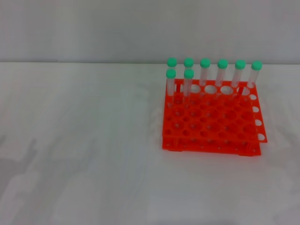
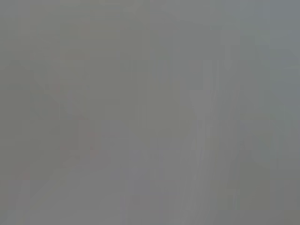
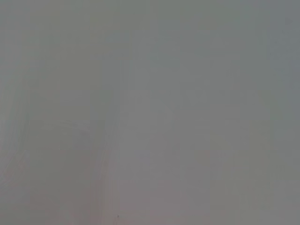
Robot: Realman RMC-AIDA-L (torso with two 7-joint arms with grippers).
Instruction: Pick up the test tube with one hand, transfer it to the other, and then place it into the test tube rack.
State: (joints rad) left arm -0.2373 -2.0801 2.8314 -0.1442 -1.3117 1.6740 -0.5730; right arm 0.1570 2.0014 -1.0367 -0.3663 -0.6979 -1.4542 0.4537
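Note:
The orange-red test tube rack (image 1: pixel 213 123) stands on the white table to the right of centre in the head view. Several clear test tubes with green caps stand upright in it: a row along the far edge (image 1: pixel 222 72) and two in the second row at the far left corner (image 1: pixel 170 83). No loose tube lies on the table. Neither gripper shows in the head view. Both wrist views show only a plain grey surface.
The white table (image 1: pixel 79 140) stretches to the left of the rack and in front of it. A pale wall (image 1: pixel 140 28) rises behind the table's far edge.

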